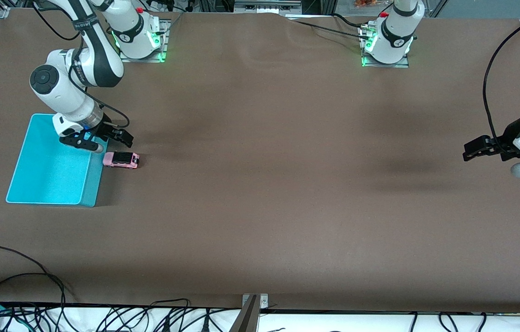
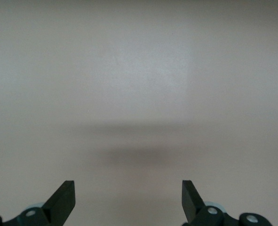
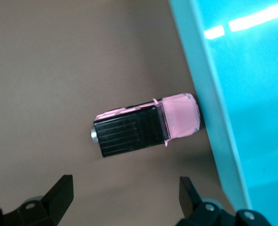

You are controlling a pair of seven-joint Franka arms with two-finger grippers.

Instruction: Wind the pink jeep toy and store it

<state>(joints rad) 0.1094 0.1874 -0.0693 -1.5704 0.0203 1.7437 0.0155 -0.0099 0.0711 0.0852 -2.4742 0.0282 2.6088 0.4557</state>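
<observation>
Turquoise bin (image 1: 52, 161): it sits under and beside the right gripper, at the right arm's end of the table; nothing shows inside it.
Right gripper (image 1: 105, 140): it hangs over the bin's edge and the bare table just beside the toy; its fingers (image 3: 59, 195) stand wide apart, holding and touching nothing.
Pink jeep toy (image 1: 121, 160): on its wheels on the table, just below the right gripper's open jaws, its nose apparently touching the bin's outer wall in the right wrist view.
Risk, grasp: the toy is tiny and pressed to the wall, so one finger may strike the bin's rim, or a closing squeeze may skid the toy away.
Risk, storing: a loose pinch could drop it outside the bin.
Left gripper (image 1: 483, 150): it waits over bare table at the left arm's end, fingers (image 2: 63, 197) spread wide, empty.
</observation>
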